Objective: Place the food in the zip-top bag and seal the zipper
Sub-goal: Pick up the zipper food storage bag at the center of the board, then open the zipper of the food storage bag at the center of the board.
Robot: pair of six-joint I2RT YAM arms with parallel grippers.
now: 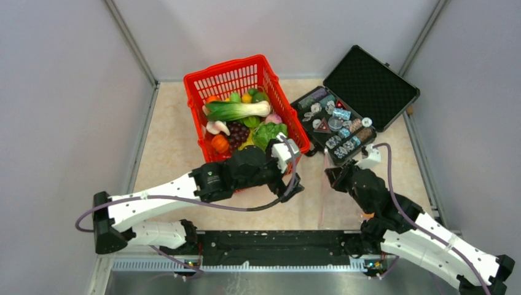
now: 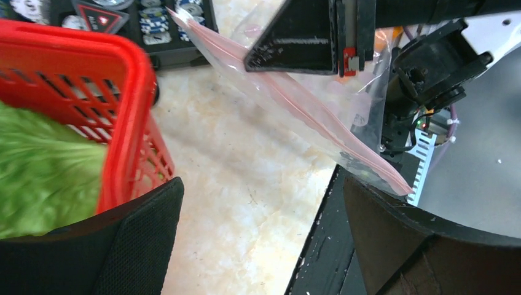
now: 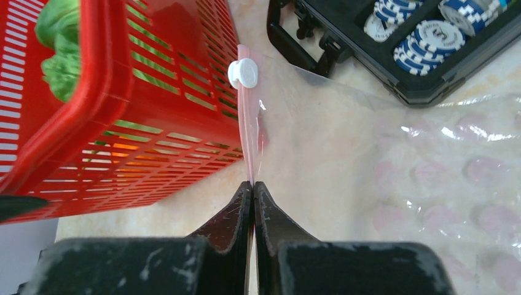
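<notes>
The food lies in the red basket (image 1: 212, 80): green lettuce (image 1: 270, 132), a small orange pumpkin (image 1: 220, 143) and other toy pieces. My right gripper (image 3: 253, 184) is shut on the pink zipper (image 3: 249, 135) of the clear zip-top bag (image 3: 399, 153), a little below its white slider (image 3: 243, 74). The bag hangs above the table, just right of the basket. In the left wrist view the bag (image 2: 307, 104) stretches slantwise with the right gripper (image 2: 344, 55) pinching its strip. My left gripper (image 2: 261, 184) is open and holds nothing, at the basket's near right corner (image 2: 129, 92), beside the lettuce (image 2: 43, 172).
An open black case (image 1: 368, 80) with chips and trinkets stands right of the basket, close behind the bag. Grey walls close in the table on three sides. The black base rail (image 1: 276, 246) runs along the near edge.
</notes>
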